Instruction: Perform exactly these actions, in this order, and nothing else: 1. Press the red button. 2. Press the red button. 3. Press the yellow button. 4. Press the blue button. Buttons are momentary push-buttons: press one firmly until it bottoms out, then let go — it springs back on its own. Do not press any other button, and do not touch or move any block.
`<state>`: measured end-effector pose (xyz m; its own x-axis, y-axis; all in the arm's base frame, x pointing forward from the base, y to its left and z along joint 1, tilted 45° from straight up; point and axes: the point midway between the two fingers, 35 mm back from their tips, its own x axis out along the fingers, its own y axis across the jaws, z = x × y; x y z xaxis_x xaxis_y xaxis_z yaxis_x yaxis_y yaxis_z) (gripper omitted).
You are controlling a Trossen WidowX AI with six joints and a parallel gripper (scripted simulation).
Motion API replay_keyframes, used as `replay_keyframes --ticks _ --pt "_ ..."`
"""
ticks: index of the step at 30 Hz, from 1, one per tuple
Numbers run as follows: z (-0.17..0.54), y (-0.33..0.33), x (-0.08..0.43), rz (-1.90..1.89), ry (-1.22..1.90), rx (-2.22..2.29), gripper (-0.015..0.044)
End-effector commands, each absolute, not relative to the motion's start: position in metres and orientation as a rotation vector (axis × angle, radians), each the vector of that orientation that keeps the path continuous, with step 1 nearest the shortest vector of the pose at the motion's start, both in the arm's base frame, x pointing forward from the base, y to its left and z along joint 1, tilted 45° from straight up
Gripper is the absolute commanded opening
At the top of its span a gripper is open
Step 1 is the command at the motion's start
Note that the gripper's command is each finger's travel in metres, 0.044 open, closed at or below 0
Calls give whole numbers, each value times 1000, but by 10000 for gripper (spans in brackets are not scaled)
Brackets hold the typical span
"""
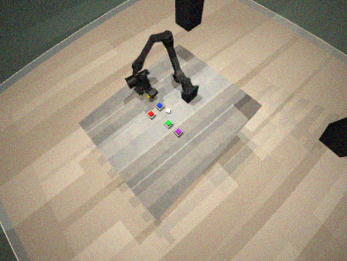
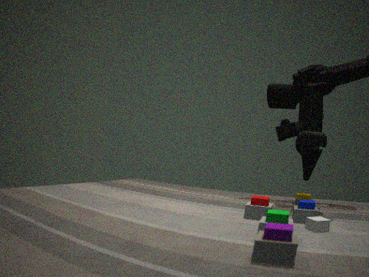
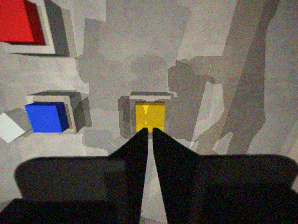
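Observation:
My gripper [image 2: 306, 179] [image 3: 150, 132] is shut and empty, its tips pointing down. It hangs above the yellow button [image 2: 303, 196] [image 3: 151, 116], with a gap in the exterior view; in the wrist view the tips overlap the button's near edge. In the top view the yellow button [image 1: 148, 97] is partly hidden by the gripper. The red button [image 1: 151, 114] [image 2: 259, 200] [image 3: 19, 22] and the blue button [image 1: 159, 106] [image 2: 306, 204] [image 3: 46, 117] stand raised on their pale bases. The blue one is left of the yellow one in the wrist view.
A green button [image 1: 168, 123] [image 2: 277, 216] and a purple button [image 1: 178, 131] [image 2: 278, 232] stand farther from the gripper. A small white block [image 1: 167, 110] [image 2: 317, 224] [image 3: 10, 127] lies beside the blue button. All stand on the grey table [image 1: 145, 176].

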<state>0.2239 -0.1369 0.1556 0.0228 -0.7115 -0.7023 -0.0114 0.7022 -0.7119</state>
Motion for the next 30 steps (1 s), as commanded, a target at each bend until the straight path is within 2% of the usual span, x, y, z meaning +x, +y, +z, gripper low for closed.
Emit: replay_keyframes --ticks 1,30 --pt "152 -143 223 -601 1455 -632 20" --pt "130 -165 224 -603 1454 -634 20"
